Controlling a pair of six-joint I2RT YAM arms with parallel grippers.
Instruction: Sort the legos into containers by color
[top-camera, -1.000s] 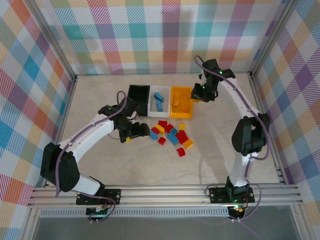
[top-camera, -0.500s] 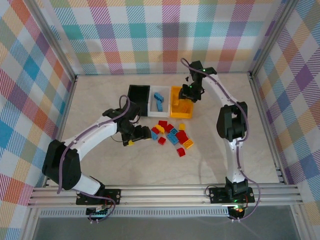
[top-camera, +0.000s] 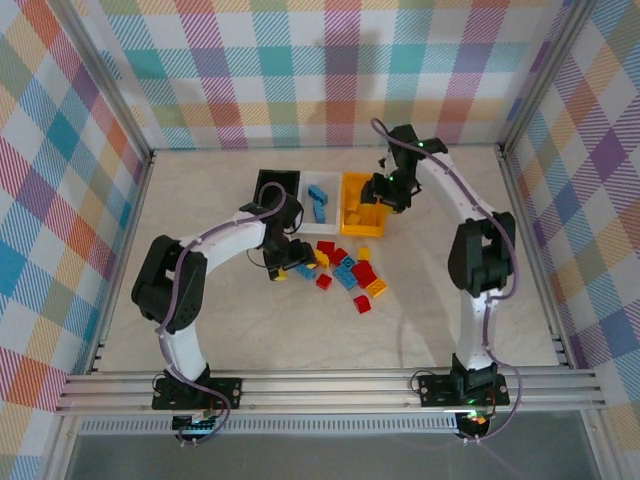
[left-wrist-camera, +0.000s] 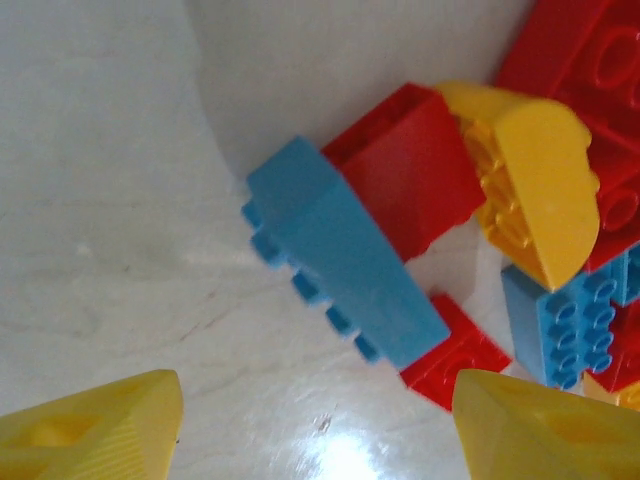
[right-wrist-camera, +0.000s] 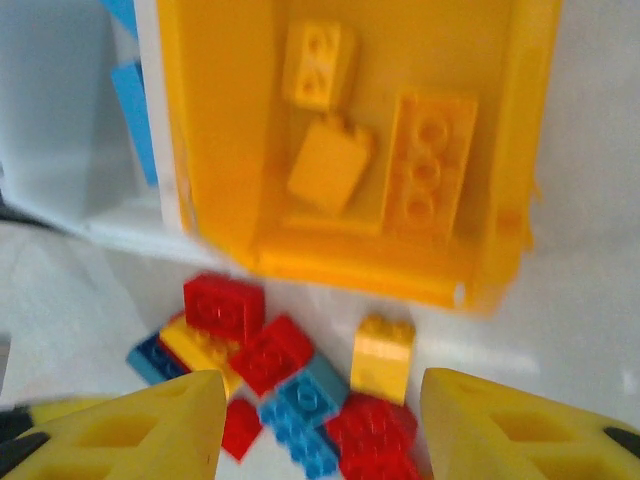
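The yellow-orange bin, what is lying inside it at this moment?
Inside the yellow-orange bin, three yellow bricks lie on its floor: two small, one long. Its far end is cut off by the picture's edge.

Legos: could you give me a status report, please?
Left gripper open, facing blue brick. Right gripper open above yellow bin, three bricks inside. Pile unsorted; nothing blocking.

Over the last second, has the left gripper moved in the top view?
Yes. Judged against the black bin, the left gripper has shifted right, up to the left edge of the lego pile.
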